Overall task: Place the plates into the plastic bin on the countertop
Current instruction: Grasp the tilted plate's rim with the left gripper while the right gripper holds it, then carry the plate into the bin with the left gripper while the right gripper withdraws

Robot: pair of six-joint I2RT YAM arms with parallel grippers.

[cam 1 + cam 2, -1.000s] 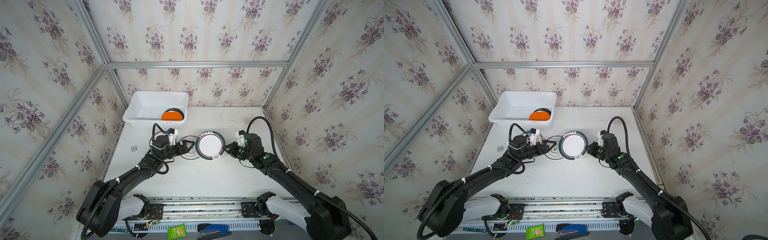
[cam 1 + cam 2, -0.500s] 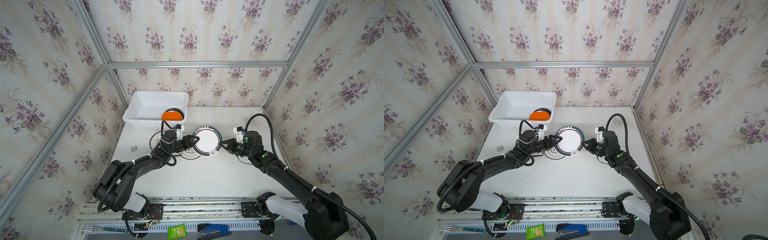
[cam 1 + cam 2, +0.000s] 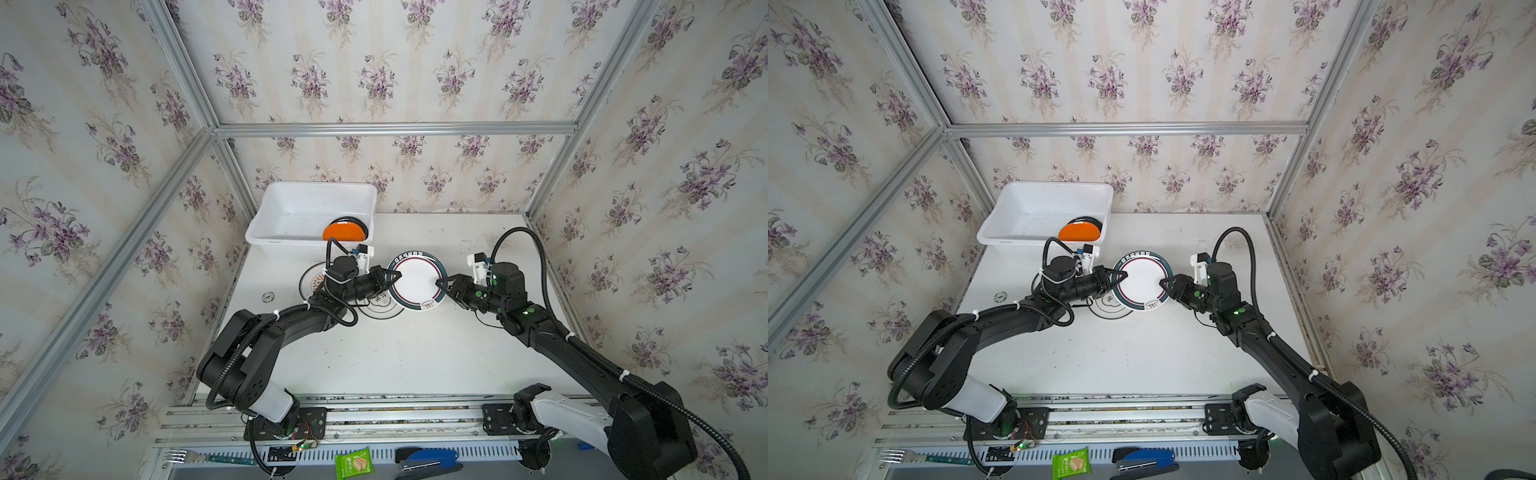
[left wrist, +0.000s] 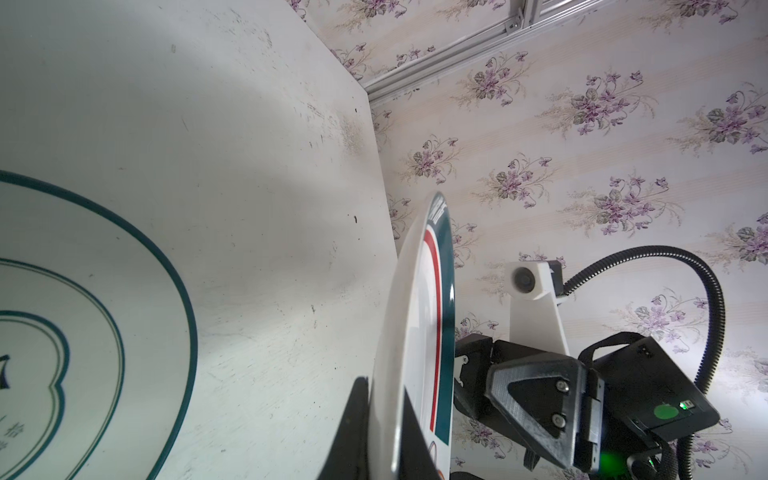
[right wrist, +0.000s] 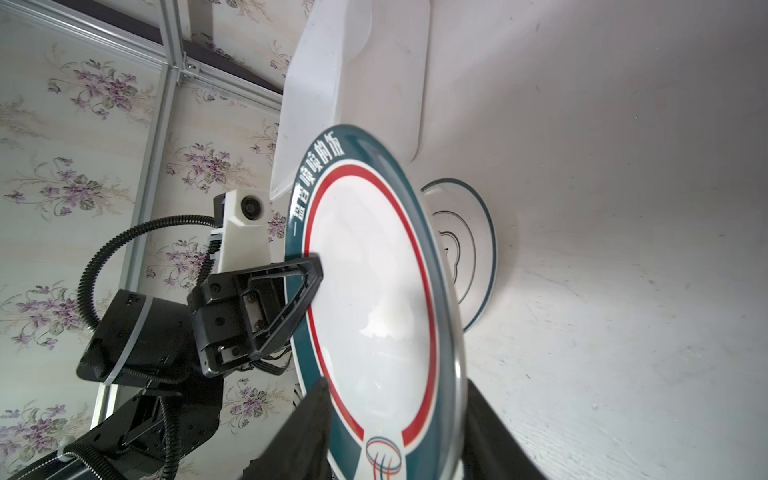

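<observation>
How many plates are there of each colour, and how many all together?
orange plate, in the plastic bin: 1
black plate, mostly hidden behind it: 1
teal-and-red rimmed plate, clamped in the left gripper: 1
white plate with thin teal rings, on the countertop: 1
black-rimmed emblem plate, on the countertop: 1
Total: 5 plates

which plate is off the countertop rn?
The teal-rimmed plate with the red ring, pinched at its rim by the left gripper above the countertop. The others sit on the countertop or in the plastic bin.
</observation>
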